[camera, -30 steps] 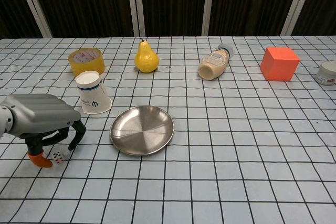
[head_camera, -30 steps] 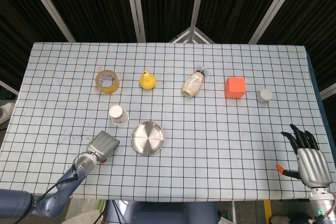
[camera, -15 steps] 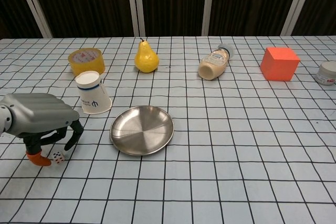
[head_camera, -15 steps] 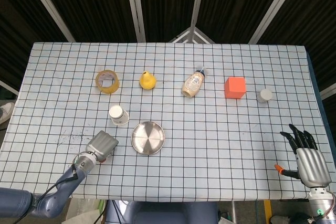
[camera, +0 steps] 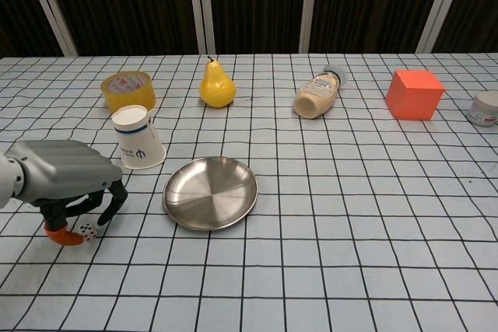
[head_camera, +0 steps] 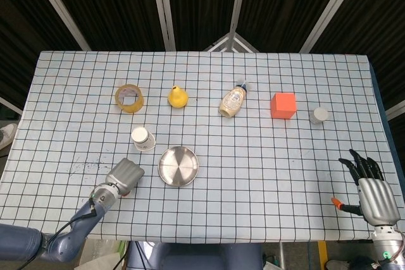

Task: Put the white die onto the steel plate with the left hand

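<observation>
The white die point(camera: 88, 231) lies on the checked cloth at the front left, a short way left of the steel plate point(camera: 210, 192). My left hand point(camera: 66, 184) arches over it, palm down. The orange thumb tip touches the die's left side and the curled black fingers point(camera: 105, 211) close in on its right, so the die is pinched while still on the cloth. From the head camera the left hand point(head_camera: 124, 174) covers the die, just left of the plate point(head_camera: 178, 166). My right hand point(head_camera: 373, 191) hovers at the front right corner, fingers spread, holding nothing.
An upside-down paper cup point(camera: 138, 138) stands just behind the left hand. A yellow tape roll point(camera: 128, 89), a pear point(camera: 217, 83), a lying bottle point(camera: 317, 97), an orange cube point(camera: 415, 94) and a small white jar point(camera: 485, 108) line the far side.
The left hand has stayed in place and its thumb and fingers have drawn in around the die, which has shifted a little right with them. The right hand has stayed still.
</observation>
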Available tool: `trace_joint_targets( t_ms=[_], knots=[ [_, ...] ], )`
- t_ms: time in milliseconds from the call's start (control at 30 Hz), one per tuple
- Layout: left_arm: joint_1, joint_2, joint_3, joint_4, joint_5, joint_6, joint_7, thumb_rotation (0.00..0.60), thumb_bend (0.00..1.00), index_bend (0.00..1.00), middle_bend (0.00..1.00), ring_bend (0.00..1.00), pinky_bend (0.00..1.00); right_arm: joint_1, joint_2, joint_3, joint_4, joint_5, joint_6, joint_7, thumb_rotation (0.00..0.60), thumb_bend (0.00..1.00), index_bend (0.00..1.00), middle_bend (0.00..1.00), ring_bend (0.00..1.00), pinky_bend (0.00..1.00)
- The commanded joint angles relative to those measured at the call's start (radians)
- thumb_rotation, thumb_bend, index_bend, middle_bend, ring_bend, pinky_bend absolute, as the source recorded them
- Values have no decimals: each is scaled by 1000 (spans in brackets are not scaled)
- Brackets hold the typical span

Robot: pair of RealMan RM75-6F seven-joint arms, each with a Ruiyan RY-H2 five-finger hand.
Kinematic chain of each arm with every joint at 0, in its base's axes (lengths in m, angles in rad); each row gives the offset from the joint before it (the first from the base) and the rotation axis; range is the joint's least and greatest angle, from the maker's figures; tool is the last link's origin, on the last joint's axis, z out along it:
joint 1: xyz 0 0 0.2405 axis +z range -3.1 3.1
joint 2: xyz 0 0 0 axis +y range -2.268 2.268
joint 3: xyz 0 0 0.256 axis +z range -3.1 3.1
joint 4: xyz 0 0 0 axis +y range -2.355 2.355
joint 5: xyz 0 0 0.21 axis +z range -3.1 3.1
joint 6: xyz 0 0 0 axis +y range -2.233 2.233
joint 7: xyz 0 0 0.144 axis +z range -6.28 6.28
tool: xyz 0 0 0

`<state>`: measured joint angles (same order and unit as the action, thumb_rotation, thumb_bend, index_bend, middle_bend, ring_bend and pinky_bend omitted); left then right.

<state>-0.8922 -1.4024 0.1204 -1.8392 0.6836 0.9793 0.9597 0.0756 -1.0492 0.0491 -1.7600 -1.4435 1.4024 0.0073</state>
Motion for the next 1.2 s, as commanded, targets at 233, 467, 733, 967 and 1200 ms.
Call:
trace_joint_targets(
  t_ms=[233, 467, 733, 967, 1200],
  knots=[
    [-7, -3, 6, 3, -10, 2, -6, 600, 429, 520, 800, 742, 734, 2, -1, 0, 1, 0, -3, 1, 600, 143, 198, 33, 97, 0],
    [-13, 5, 11, -5, -13, 9, -11, 600, 430, 521, 799, 742, 734, 2, -1, 0, 1, 2, -5, 0, 600, 143, 199, 33, 97, 0],
    [-20, 14, 12, -22, -18, 22, -12, 600, 454, 531, 799, 743, 734, 2, 0, -1, 0, 1, -4, 0, 600, 143, 199, 33, 97, 0],
    [-32, 35, -7, -63, -7, 44, -14, 600, 455, 532, 800, 743, 734, 4, -1, 0, 1, 0, -5, 6, 600, 143, 199, 33, 97, 0],
    [-66, 67, -70, -144, -6, 85, -6, 600, 455, 534, 799, 743, 734, 4, 0, 0, -1, -3, -3, 11, 600, 143, 198, 33, 97, 0]
  ],
)
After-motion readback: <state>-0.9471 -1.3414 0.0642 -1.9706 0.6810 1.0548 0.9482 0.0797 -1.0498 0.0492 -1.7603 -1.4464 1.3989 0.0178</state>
